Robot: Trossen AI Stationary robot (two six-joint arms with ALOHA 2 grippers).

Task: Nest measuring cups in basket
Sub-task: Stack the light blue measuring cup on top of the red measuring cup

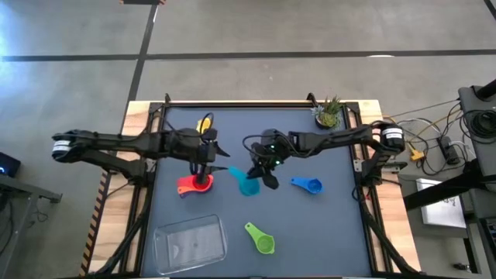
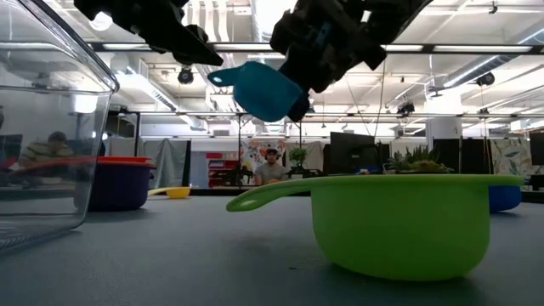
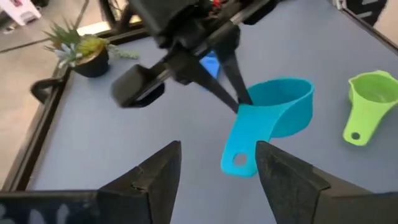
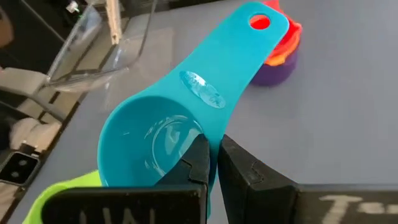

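teal plastic measuring cup (image 4: 163, 127): held above the dark table (image 1: 325, 225) near its middle, long axis roughly level, bowl toward the right gripper (image 1: 263, 172), handle pointing toward the left gripper (image 1: 203, 164). right jaws pinch the cup's rim. left jaws spread, holding nothing, above a stack of red, orange and purple plastic cups (image 1: 195, 184). clear rectangular plastic basket (image 1: 190, 240): at the near edge.
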